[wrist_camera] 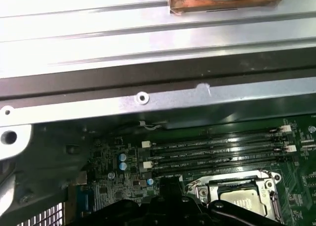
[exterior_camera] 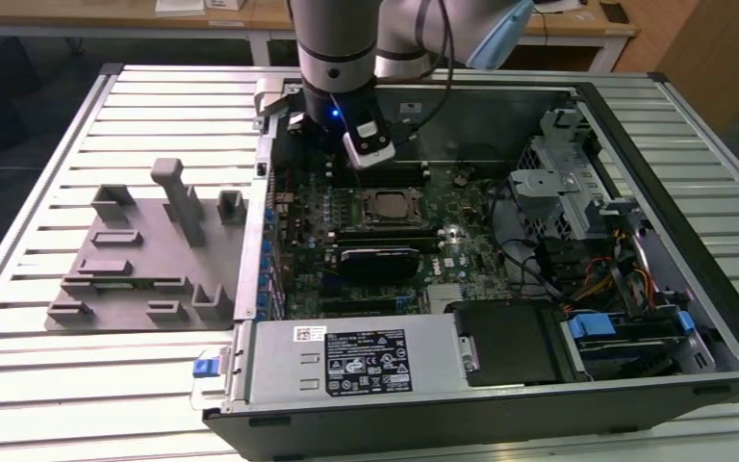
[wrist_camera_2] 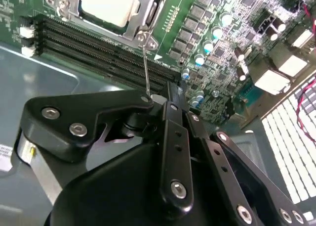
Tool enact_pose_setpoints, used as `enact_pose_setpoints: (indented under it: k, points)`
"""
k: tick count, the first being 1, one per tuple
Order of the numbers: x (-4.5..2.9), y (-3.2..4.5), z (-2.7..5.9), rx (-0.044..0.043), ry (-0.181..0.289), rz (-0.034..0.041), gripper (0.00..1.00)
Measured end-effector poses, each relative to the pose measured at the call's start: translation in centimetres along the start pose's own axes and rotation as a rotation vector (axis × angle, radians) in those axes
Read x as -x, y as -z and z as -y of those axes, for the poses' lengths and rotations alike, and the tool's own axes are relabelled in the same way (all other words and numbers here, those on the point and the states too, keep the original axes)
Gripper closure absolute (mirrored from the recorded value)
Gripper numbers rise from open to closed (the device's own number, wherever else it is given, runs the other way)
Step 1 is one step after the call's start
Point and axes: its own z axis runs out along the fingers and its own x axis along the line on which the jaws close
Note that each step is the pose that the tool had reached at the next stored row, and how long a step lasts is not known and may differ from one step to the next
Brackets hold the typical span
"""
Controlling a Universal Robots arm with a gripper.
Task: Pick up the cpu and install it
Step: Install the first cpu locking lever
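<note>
Cpu [exterior_camera: 387,204] in motherboard socket (holder tray [exterior_camera: 151,252] on exterior view's left, outside case [exterior_camera: 677,318]).

Silvery metal cpu [wrist_camera_2: 109,6], matt top

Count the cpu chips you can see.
1. The cpu lies in the motherboard socket inside the open computer case. The blocks of the grey holder tray beside the case could hide another.

Lighting: bright, even overhead; glare on slatted table [exterior_camera: 36,318] and cpu [wrist_camera_2: 111,6] top; case interior [exterior_camera: 498,125] shadowed; wrist views soft.
</note>
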Motion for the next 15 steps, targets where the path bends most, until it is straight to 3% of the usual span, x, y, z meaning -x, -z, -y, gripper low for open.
enact_pose_setpoints:
  k: [8, 15]
  points:
    - [0.13, 0.20, -0.06, 0.0015, 0.000, -0.0004, 0.89]
    - [1.78, 0.15, -0.26, 0.0015, 0.000, -0.0003, 0.89]
